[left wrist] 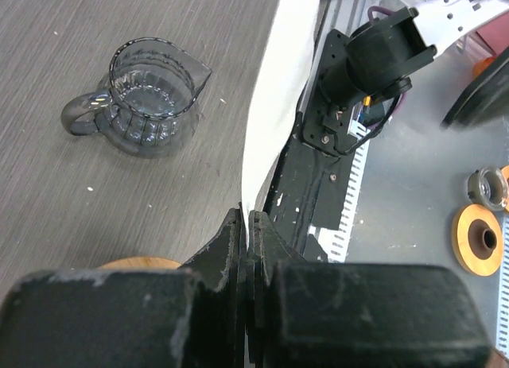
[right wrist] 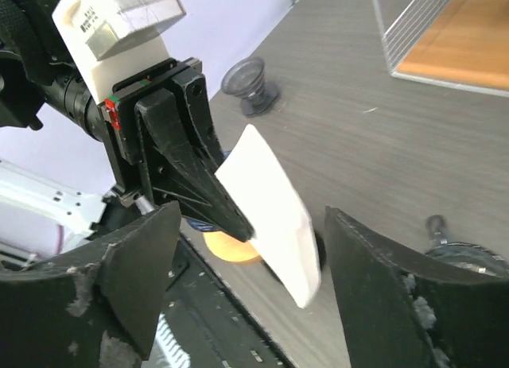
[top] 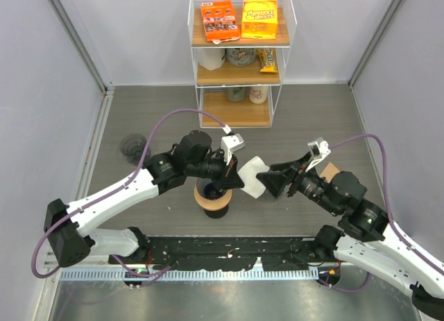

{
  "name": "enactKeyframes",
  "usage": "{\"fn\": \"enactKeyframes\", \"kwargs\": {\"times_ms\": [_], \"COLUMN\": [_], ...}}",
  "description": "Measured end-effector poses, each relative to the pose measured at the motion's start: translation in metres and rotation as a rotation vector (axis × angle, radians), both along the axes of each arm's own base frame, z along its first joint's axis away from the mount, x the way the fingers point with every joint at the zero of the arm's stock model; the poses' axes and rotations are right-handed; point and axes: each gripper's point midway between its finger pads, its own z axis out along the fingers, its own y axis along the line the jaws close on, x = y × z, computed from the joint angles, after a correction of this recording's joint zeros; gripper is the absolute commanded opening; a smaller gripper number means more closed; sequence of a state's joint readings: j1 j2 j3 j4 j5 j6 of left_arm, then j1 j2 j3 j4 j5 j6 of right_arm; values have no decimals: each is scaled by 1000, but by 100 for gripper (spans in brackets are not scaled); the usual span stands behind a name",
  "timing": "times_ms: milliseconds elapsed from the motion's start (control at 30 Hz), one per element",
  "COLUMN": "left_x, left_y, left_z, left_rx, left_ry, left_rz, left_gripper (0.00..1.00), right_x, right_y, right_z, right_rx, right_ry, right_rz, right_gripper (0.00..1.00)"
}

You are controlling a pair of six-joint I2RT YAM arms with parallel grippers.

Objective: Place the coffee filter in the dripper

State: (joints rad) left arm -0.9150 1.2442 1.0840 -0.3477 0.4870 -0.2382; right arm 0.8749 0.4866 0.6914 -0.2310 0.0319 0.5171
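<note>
From above, we see the left end effector (top: 238, 174) pinching the white coffee filter (top: 252, 177) in the air, beside the dripper (top: 212, 198). The right end effector (top: 272, 182) is spread wide. The left wrist view shows fingers (left wrist: 231, 241) pressed on the filter's edge. In the right wrist view, the filter hangs between spread fingers (right wrist: 139, 273).

Robot lab cell; plain grey partition walls (top: 41, 71), wire shelf (top: 236, 113) (snack boxes (top: 259, 18)) behind
</note>
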Motion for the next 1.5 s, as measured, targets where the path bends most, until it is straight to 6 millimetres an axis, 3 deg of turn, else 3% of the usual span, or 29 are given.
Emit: {"fn": "enactKeyframes", "kwargs": {"times_ms": [100, 200, 267, 433, 733, 1267, 1500], "left_x": [-1, -3, -4, -6, -12, -15, -15], "left_y": [1, 1, 1, 1, 0, 0, 0], "left_z": [-1, -2, -2, -2, 0, 2, 3], "left_rx": [1, 2, 1, -4, -15, -23, -25], "left_ry": [-6, -5, -5, -13, -4, -1, -3], "left_rz": [-10, -19, -26, -50, -80, -96, -96], "left_gripper": [0, 0, 0, 0, 0, 0, 0], "right_x": [-1, -1, 2, 13, 17, 13, 5], "right_y": [-18, -43, -57, -77, -69, -62, -50], "right_z": [6, 18, 22, -2, -48, -53, -47], "right_rx": [-13, -13, -20, -118, -305, -332, -309], "right_ry": [-35, -71, -77, -22, 49, 34, 12], "right_rz": [-53, -137, -201, -315, -284, -226, -146], "right_gripper": [98, 99, 95, 96, 95, 96, 95]}}
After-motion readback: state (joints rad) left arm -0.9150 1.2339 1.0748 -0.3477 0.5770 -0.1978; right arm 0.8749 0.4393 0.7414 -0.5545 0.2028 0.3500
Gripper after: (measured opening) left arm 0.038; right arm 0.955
